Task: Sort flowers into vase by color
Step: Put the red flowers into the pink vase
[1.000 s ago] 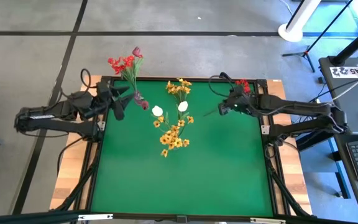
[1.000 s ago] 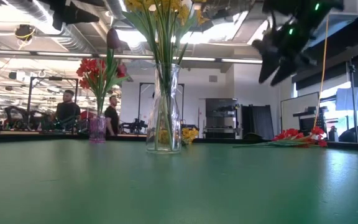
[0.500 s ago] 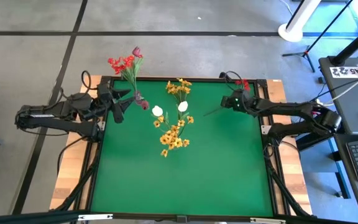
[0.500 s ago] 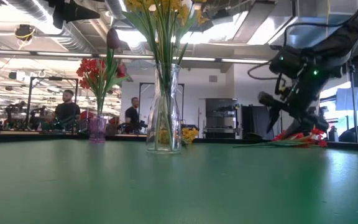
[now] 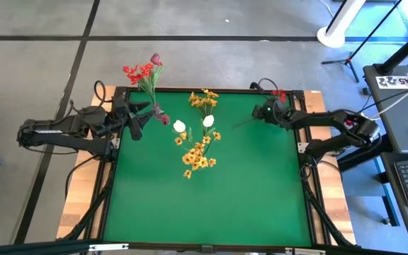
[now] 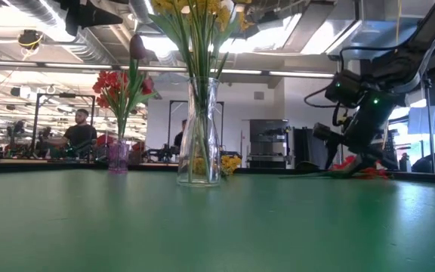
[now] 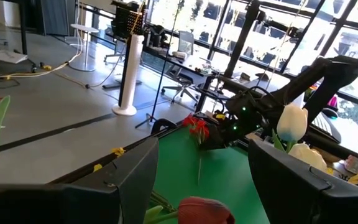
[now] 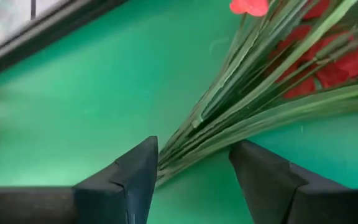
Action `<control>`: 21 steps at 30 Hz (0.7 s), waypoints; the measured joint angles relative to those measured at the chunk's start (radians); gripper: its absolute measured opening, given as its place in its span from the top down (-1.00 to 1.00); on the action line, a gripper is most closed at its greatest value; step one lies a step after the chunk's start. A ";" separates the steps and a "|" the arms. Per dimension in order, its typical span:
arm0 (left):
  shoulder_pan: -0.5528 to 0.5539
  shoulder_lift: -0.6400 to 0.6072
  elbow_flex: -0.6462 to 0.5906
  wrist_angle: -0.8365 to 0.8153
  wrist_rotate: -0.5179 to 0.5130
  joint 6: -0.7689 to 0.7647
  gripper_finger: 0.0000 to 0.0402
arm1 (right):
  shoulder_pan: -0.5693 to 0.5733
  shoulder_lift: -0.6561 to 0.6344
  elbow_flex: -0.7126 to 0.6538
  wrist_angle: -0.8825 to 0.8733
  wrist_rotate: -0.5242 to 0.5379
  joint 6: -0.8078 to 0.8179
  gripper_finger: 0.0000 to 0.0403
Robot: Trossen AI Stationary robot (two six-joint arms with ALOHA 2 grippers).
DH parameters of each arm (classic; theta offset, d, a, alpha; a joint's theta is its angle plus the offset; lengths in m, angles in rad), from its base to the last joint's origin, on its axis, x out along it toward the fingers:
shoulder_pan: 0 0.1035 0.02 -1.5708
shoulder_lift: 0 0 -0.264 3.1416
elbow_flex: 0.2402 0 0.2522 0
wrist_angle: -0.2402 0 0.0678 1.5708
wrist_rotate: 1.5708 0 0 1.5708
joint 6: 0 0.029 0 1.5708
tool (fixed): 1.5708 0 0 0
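Green felt table (image 5: 211,205) carries a red cluster of artificial flowers (image 8: 272,81) lying flat at its far right corner, stems pointing inward, where the right gripper (image 8: 191,180) reaches down with fingers spread astride them; the left gripper (image 7: 197,180), open, waits far left.

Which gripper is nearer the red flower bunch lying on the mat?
Right. The right gripper is open just over the red bunch's stems; the left gripper waits across the table by the small vase.
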 joint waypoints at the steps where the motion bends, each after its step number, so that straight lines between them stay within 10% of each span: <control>1: 0.000 0.002 0.000 0.000 0.000 0.000 -0.21 | -0.008 0.003 0.000 0.009 0.000 -0.001 -0.02; 11: 0.000 0.013 0.000 -0.001 0.002 -0.022 -0.21 | -0.053 0.013 -0.001 0.068 -0.081 -0.094 0.91; 21: 0.000 0.013 0.000 -0.001 0.012 -0.028 -0.21 | -0.050 -0.015 -0.001 0.219 -0.269 -0.192 0.98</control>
